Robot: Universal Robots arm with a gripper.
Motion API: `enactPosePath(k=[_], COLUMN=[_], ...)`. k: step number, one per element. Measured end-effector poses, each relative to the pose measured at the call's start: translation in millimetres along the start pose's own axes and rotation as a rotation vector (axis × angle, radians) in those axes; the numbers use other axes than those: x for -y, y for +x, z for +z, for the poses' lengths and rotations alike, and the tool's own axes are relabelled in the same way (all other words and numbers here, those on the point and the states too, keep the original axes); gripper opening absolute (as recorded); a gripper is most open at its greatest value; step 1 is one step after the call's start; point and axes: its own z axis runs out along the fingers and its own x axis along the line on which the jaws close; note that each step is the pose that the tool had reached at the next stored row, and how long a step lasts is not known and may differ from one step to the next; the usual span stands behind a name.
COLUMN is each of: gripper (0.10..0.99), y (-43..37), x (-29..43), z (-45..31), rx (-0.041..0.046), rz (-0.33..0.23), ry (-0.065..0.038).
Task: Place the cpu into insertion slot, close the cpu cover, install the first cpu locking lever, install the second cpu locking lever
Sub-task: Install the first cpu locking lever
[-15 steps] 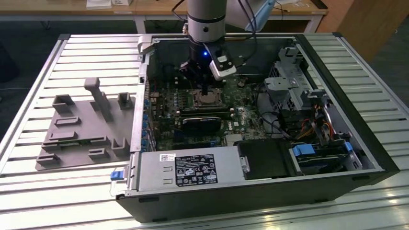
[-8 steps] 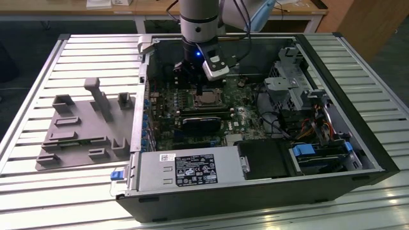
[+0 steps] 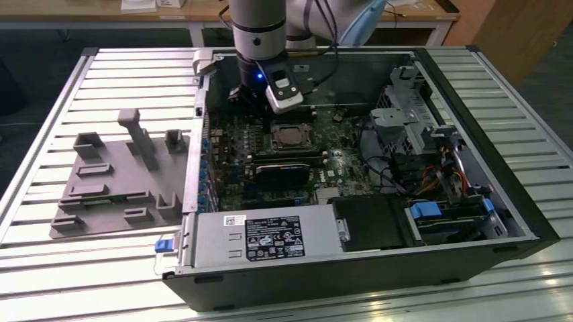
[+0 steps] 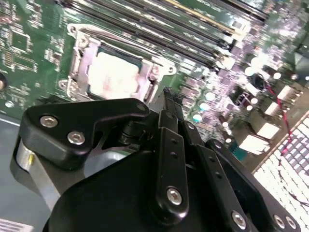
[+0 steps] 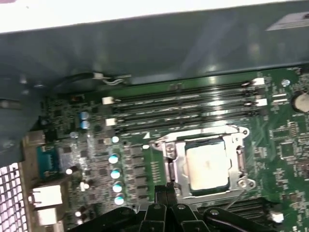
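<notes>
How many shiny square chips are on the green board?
1. The chip sits inside the silvery frame on the green board, beside the long black slots. More may hide under the arm.

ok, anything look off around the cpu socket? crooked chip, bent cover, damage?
Nothing stands out. In both wrist views the cpu lies square within the window of the cpu cover, which sits flat and even around it. The gripper is shut, beside the cover's edge. No damage shows on the green board.
</notes>
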Motion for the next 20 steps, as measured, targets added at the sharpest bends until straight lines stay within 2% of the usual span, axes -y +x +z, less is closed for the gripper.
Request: enactPosePath(k=[3, 7, 20], gripper=[0.102, 0.102, 0.102], y=[3.0, 3.7, 2.9], x=[0.4, 0.5, 0.0], z=[-1.0, -6.8, -35.8], rx=[0.0018, 0.0069, 0.0237], rz=[0.0, 0.0, 0.0], ry=[-0.001, -0.002, -0.005])
